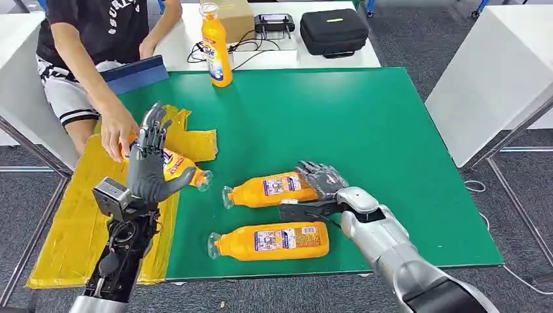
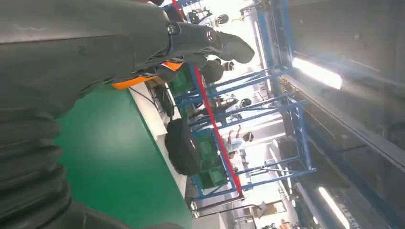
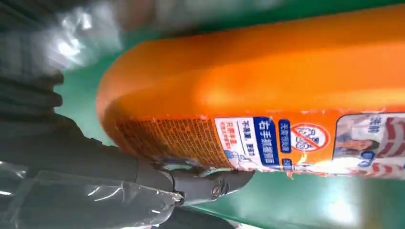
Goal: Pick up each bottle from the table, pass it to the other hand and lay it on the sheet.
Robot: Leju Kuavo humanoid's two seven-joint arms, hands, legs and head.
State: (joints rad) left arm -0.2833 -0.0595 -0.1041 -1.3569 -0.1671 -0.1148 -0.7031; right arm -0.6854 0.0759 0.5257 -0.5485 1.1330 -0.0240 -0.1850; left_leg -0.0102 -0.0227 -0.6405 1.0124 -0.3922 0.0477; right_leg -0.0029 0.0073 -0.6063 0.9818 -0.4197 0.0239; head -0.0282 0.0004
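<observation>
Four orange plastic bottles with clear caps and printed labels are in sight. One stands upright [image 1: 216, 45] at the far edge of the green mat [image 1: 365, 130]. Three lie on their sides: one [image 1: 184, 169] on the crinkled yellow sheet [image 1: 72, 228] behind the left robot hand [image 1: 150, 163], one [image 1: 270, 190] on the green mat at the right robot hand [image 1: 321, 179], and one [image 1: 272, 240] near the mat's front edge. There are two robot hands, one green mat covering the surface, one yellow sheet, one person's hand [image 1: 117, 134], one black zipped case [image 1: 334, 30], one cardboard box [image 1: 236, 16], and one small black device [image 1: 274, 23] with cables.
</observation>
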